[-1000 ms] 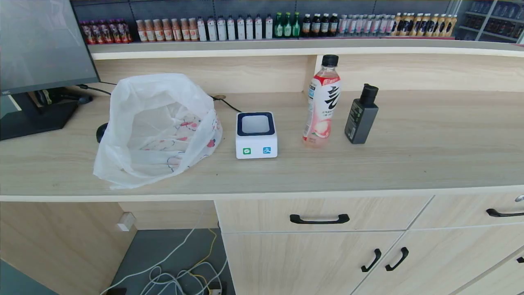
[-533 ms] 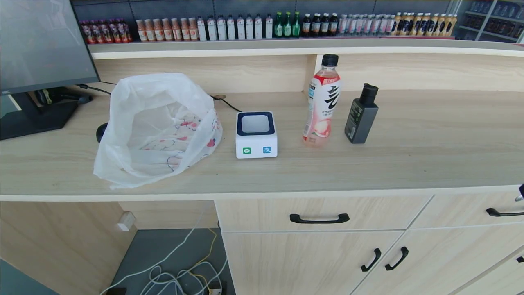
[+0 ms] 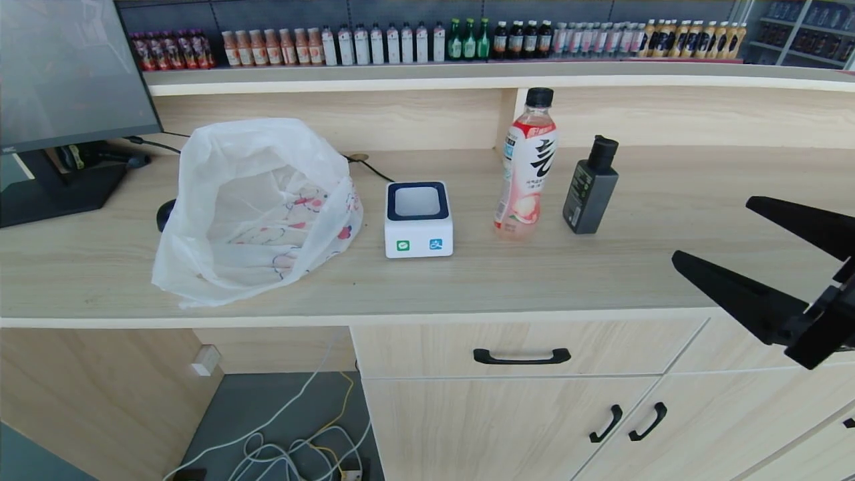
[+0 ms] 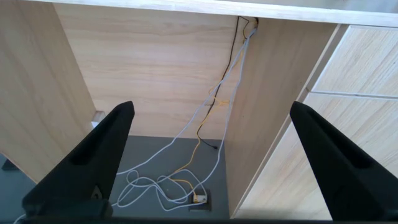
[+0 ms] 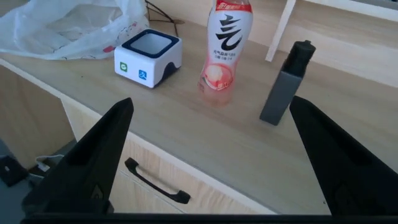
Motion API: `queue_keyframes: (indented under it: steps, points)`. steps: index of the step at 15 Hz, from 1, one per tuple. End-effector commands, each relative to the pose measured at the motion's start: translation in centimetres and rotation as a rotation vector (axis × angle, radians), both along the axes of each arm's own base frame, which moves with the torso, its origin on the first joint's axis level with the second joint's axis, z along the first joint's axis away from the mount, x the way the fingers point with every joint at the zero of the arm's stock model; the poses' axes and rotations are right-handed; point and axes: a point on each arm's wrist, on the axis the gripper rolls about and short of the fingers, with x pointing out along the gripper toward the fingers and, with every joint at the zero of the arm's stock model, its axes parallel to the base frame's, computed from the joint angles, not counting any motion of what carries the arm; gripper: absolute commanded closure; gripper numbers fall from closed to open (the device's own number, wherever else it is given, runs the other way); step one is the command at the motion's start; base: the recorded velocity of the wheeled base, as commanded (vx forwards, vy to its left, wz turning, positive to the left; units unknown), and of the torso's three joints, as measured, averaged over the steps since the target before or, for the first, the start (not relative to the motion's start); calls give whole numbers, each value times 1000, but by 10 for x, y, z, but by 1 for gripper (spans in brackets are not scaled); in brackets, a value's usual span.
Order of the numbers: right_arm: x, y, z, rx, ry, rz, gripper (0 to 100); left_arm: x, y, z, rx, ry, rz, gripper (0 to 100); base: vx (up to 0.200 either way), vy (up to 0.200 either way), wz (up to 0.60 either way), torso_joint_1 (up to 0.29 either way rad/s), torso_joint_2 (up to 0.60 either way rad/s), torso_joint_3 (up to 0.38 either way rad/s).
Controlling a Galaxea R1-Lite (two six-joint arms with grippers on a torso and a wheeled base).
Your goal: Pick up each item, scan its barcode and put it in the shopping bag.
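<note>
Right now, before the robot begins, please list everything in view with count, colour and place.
shopping bag: one, translucent white with print, counter's left part
scanner: one, white with dark blue top, right of the bag
drink bottle: one, pink, black cap, upright right of the scanner
dark bottle: one, dark grey, upright beside the drink bottle
counter: one, light wood
monitor: one, dark, far left on the counter
shelf bottles: many, mixed colours, behind the counter
cables: several, white and yellow, floor under the counter
left gripper: one, black, open, below the counter top
right gripper: one, black, open, near the counter's right front edge
</note>
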Motion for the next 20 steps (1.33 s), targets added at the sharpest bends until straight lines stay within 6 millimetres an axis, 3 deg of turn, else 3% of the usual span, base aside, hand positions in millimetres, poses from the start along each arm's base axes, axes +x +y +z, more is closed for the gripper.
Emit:
queue_keyframes:
  steps: [1,8,9,20]
  points:
    - [17,21,-6,-28,56,24,0,0,0,0,0,-1,-1,0,0,0,0,0,0,0]
    - [53,43,9,27,77,-87,0,0,0,0,0,-1,0,0,0,0,0,0,0,0]
    - [58,56,12,35,80,-94,0,0,0,0,0,-1,0,0,0,0,0,0,0,0]
    - [107,96,-16,109,74,-136,0,0,0,0,0,-1,-1,0,0,0,0,0,0,0]
